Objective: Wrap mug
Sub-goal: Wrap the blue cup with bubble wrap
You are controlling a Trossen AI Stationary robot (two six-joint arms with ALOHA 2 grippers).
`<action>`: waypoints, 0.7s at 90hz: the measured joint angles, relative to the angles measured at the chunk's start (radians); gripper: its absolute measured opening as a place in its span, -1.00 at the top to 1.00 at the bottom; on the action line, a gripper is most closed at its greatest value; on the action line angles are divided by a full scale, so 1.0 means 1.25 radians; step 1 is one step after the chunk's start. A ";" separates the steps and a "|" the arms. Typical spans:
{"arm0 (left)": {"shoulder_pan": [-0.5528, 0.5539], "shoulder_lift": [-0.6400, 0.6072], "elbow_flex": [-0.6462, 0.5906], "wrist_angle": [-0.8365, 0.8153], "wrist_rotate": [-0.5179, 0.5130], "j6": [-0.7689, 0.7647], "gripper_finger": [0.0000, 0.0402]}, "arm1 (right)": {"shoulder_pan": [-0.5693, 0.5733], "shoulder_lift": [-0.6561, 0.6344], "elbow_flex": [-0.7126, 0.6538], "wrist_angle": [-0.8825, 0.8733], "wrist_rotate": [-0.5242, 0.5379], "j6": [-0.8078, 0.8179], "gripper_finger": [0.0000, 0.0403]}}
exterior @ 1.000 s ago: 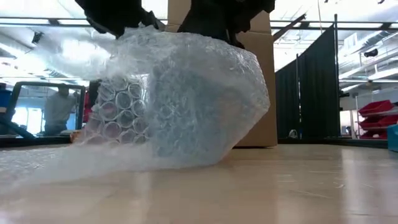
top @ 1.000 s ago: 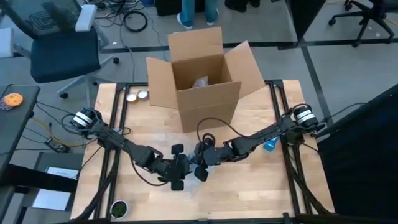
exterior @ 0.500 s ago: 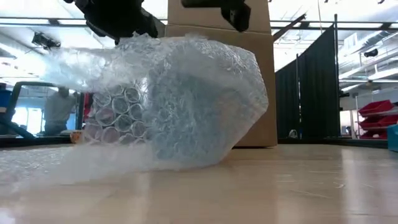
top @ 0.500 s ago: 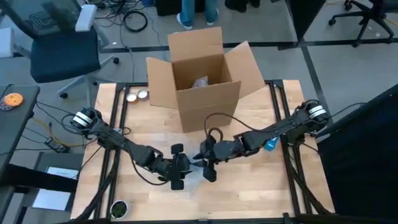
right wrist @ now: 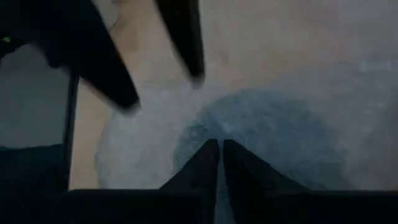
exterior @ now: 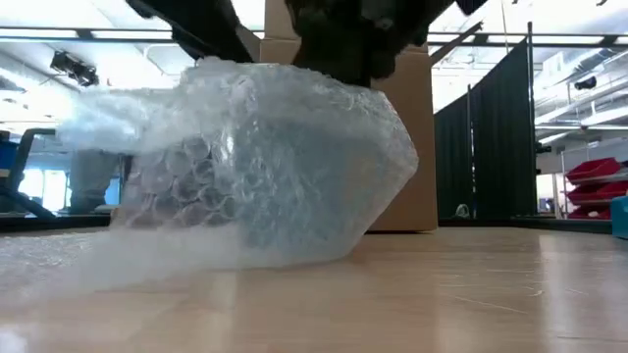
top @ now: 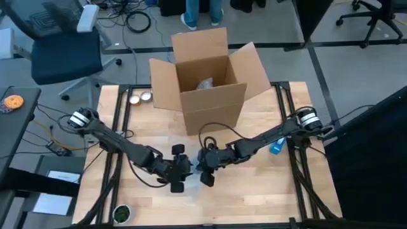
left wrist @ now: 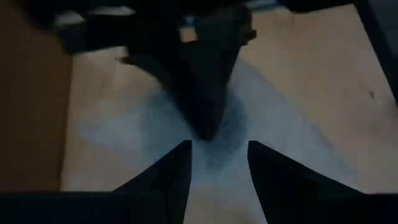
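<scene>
Pressing the bubble wrap (exterior: 265, 167) down over the mug (right wrist: 267, 137) near the tabletop (top: 254, 197) centre, at six o'clock from the cardboard box (top: 206, 83), my right gripper (right wrist: 219, 163) is clenched, my left gripper (left wrist: 219, 163) released; next, I judge, tucking the loose flap.

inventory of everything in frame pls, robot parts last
bubble wrap bundle: 1, clear, table centre, under both grippers, bluish mug shape inside
cardboard box: 1, brown, flaps open, table's far edge
round tins: 2, silvery, left of the box
blue object: 1, table's right side
dark round object: 1, near left corner
office chairs: 2, dark, floor beyond table
left gripper: fingers open, over the wrap
right gripper: fingers together, on the wrap
</scene>
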 joint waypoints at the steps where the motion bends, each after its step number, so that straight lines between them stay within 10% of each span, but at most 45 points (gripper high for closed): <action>1: -0.001 -0.005 0.001 -0.006 0.000 -0.001 0.29 | 0.000 0.001 0.000 -0.001 -0.002 0.002 0.98; 27: -0.037 -0.028 -0.040 -0.115 -0.010 -0.136 0.29 | 0.012 0.007 0.000 -0.011 -0.018 0.013 1.00; 63: -0.014 0.081 -0.218 0.339 0.010 -0.119 0.29 | 0.016 0.006 0.012 -0.073 -0.043 0.039 1.00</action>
